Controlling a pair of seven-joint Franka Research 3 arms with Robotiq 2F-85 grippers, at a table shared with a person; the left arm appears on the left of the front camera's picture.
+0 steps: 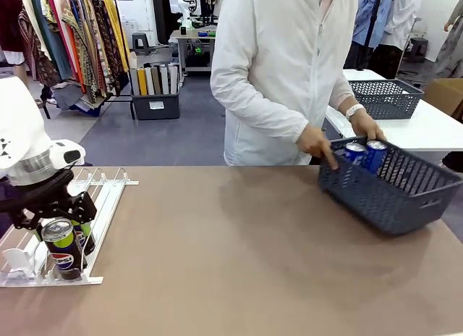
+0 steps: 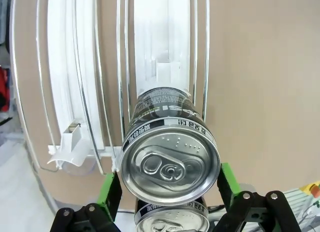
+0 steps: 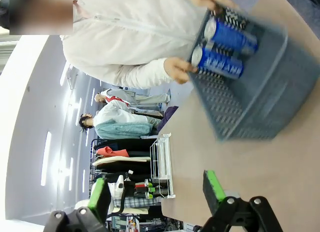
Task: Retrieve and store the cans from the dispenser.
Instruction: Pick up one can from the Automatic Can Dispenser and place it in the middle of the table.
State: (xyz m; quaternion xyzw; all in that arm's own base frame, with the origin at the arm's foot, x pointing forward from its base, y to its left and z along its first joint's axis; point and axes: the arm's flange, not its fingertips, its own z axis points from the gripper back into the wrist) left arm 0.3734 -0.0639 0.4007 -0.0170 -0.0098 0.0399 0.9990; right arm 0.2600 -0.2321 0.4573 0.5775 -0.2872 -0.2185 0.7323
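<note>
**Left gripper set astride a Pepsi can in the dispenser; two blue cans already in the basket**

At the far left, the dispenser (image 1: 108,195) lay on the table (image 1: 231,263) with its lane rails running away from the robot. Two black Pepsi cans (image 1: 61,248) stood upright at its near end, lined up in one lane. That was probably the rack's purpose: a white pusher tab (image 2: 167,69) sat just behind the row, feeding cans to the pick-up end.

The left gripper (image 2: 170,184) had its jaws apart, with one green pad (image 2: 111,189) on each side of the straddled can (image 2: 170,142), level with its silver top. This looked like the set-up for a side grasp before lifting. The pads sat very close to the can wall, and whether they touched it could not be told. Nothing was clamped. A second can (image 2: 172,222) stood just beside the first, nearer the wrist.

The middle of the table was bare.

To the right, a person in a white jacket stood at the far side. One hand (image 1: 316,143) was at the near corner of a dark grey lattice basket (image 1: 405,198), and the other hand (image 1: 367,124) was at its far rim, apparently lifting and moving it. Two blue cans (image 1: 375,153) stood side by side in the corner closest to the person, and the rest of the basket looked empty.

A second grey basket (image 1: 387,101) sat on a white table behind, and its contents could not be made out.

The right gripper (image 3: 155,192) was held above the table with its jaws wide apart and nothing between them, facing the basket, perhaps waiting.
</note>
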